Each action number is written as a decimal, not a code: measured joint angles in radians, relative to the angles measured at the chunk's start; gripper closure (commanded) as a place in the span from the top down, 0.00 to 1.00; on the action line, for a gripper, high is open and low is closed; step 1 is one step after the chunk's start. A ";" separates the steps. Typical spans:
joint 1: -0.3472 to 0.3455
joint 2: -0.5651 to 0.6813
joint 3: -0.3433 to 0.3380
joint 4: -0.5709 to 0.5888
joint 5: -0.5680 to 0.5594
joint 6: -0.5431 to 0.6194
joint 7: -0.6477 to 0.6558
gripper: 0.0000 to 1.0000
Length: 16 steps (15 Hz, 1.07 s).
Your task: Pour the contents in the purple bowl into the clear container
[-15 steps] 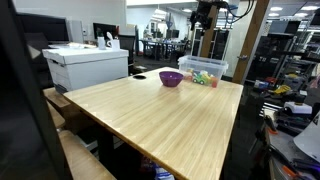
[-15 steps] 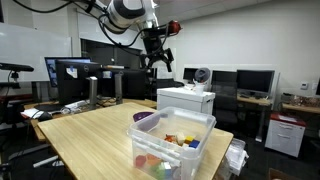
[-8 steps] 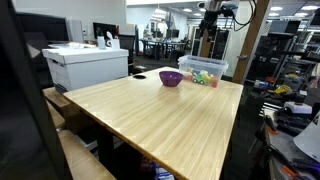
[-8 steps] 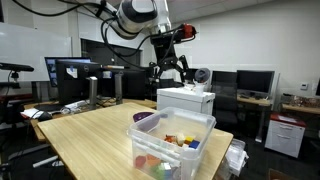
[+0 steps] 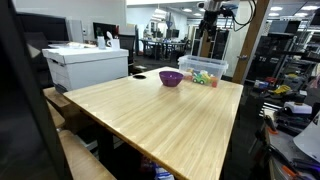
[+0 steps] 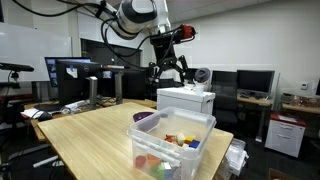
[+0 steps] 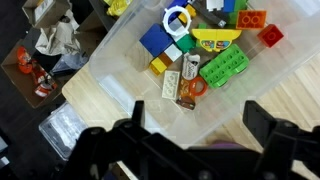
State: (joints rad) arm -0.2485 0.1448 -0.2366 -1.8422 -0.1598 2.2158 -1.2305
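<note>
Got the purple bowl [image 5: 171,78] sitting on the desk [image 5: 150,115], just beside the clear container [image 5: 203,68] at its 9 o'clock. Can see the end effector [image 6: 169,75] hanging well above that container, spread wide, gripping nothing.

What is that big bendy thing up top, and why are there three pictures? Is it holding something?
That is a robot arm. The claw at its tip, the end effector, is open and holds nothing. Two pictures come from cameras standing in the room; the third comes from a camera on the arm's wrist, looking down. On the wooden table sit a purple bowl and a clear container with colourful toy pieces inside. A big white box stands nearby.
</note>
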 measured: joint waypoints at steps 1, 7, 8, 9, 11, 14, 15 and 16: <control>0.000 0.003 0.000 0.000 0.000 -0.001 0.017 1.00; -0.015 0.078 -0.007 -0.004 0.000 -0.001 0.146 1.00; -0.020 0.100 -0.007 -0.004 0.002 -0.001 0.174 1.00; -0.023 0.113 -0.007 -0.004 0.005 0.000 0.191 1.00; -0.031 0.142 -0.006 0.000 0.030 0.000 0.226 1.00; -0.054 0.184 0.005 0.018 0.097 0.001 0.247 1.00; -0.063 0.194 0.012 0.028 0.109 0.001 0.247 1.00; -0.064 0.196 0.013 0.030 0.110 0.001 0.247 1.00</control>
State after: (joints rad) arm -0.3121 0.3405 -0.2235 -1.8122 -0.0496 2.2167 -0.9832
